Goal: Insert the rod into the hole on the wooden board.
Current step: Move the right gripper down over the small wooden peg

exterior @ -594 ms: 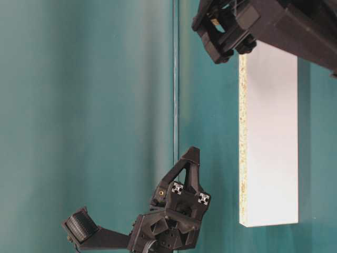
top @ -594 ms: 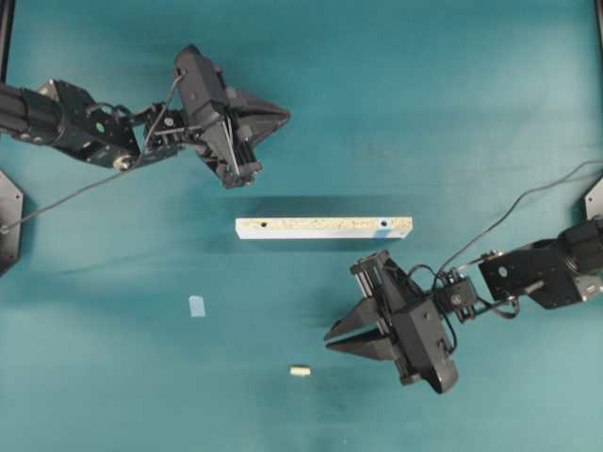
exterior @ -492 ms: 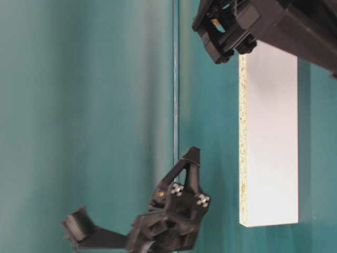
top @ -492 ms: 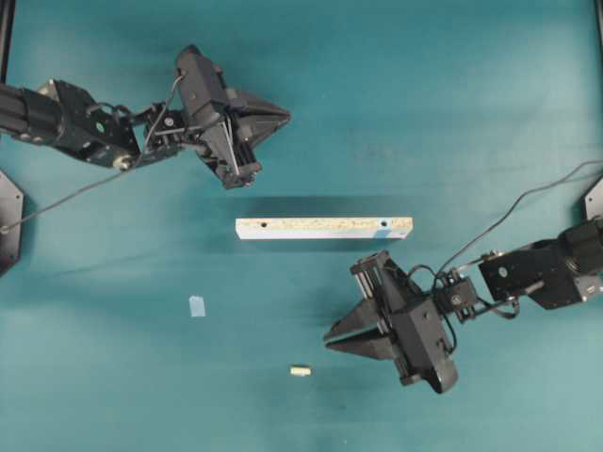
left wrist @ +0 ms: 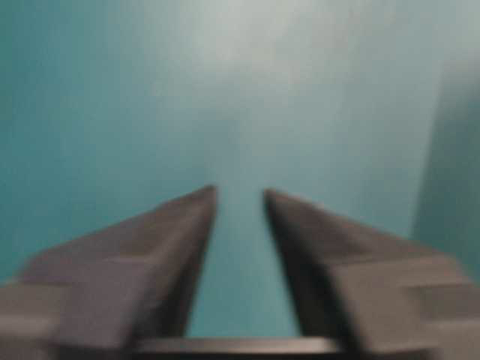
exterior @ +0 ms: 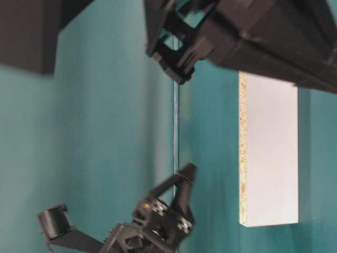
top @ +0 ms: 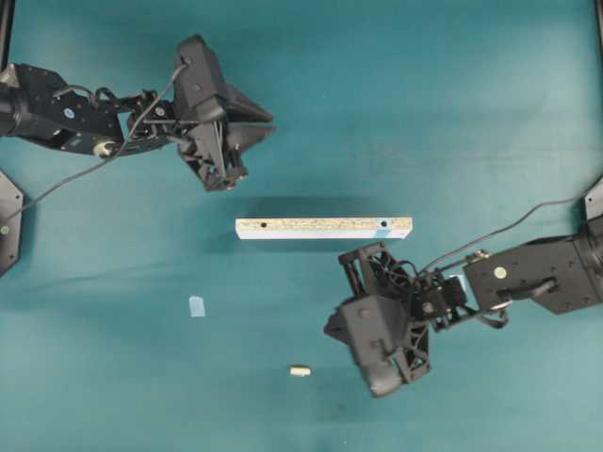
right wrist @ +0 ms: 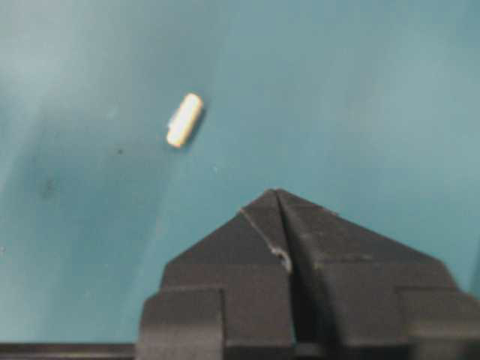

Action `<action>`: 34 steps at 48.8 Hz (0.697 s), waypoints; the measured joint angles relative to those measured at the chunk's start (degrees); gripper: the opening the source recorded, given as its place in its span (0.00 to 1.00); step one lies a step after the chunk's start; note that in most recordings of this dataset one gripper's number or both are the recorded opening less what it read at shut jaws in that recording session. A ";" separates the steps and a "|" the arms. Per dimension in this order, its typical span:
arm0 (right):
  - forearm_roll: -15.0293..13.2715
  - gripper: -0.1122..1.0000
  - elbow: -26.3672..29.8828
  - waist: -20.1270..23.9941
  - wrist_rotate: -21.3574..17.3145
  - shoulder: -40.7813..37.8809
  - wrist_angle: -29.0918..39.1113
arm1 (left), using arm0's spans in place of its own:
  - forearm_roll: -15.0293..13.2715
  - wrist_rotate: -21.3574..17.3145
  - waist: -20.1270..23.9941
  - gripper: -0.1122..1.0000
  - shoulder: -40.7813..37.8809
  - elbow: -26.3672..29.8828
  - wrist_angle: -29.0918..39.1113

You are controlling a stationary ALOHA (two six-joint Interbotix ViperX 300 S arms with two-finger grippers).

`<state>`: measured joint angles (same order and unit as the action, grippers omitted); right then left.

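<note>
Wooden board (top: 323, 228): flat mid-table, hole (top: 383, 224) by its blue-marked end unfilled.

Right gripper (right wrist: 278, 196): fingers pressed together, empty; you have raised it slightly and turned it since half a second ago.

Left gripper (left wrist: 238, 196): parted, empty, drawn back from the board.

Rod (top: 300, 371): loose on the table, well apart from the board, not yet picked up.

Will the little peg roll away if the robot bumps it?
Probably. The peg is a small round cylinder lying on its side on the table, so a nudge could roll it. It looks like stiff wood, so it shouldn't bend. Being tiny, it is likely light and easily knocked.
</note>
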<state>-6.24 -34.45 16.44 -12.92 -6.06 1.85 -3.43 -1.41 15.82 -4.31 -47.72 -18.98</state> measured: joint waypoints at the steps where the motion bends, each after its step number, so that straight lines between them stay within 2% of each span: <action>1: 0.00 0.32 0.62 0.09 -0.79 0.00 1.76 | 0.00 -0.18 0.00 0.72 0.09 0.09 1.32; 4: 0.00 0.47 2.46 0.35 -3.25 0.00 6.59 | 0.09 -1.05 -0.09 0.86 0.35 0.79 5.71; 7: 0.00 0.63 4.22 0.62 -5.54 0.00 10.72 | 0.09 -2.46 -0.35 0.96 0.44 1.32 8.79; 10: 0.00 0.79 5.71 0.79 -8.00 0.00 14.15 | 0.18 -4.39 -0.88 1.00 0.70 1.93 10.55; 12: 0.00 0.85 6.68 0.79 -9.32 -0.09 16.00 | 0.09 -5.45 -1.23 1.00 0.79 2.29 10.90; 21: 0.00 0.84 10.90 0.79 -13.54 -1.23 22.32 | 0.18 -7.03 -1.49 1.00 1.76 2.72 11.60; 27: 0.09 0.84 14.59 0.79 -14.59 -2.99 26.89 | 0.18 -7.03 -1.49 1.00 1.85 2.72 12.39; 34: 0.00 0.84 21.88 0.79 -14.94 -6.94 34.72 | 0.18 -7.03 -1.49 1.00 1.85 2.72 14.77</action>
<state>-6.24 -12.57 17.23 -27.86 -13.01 36.56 -3.25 -8.44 14.33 -2.46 -45.00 -4.22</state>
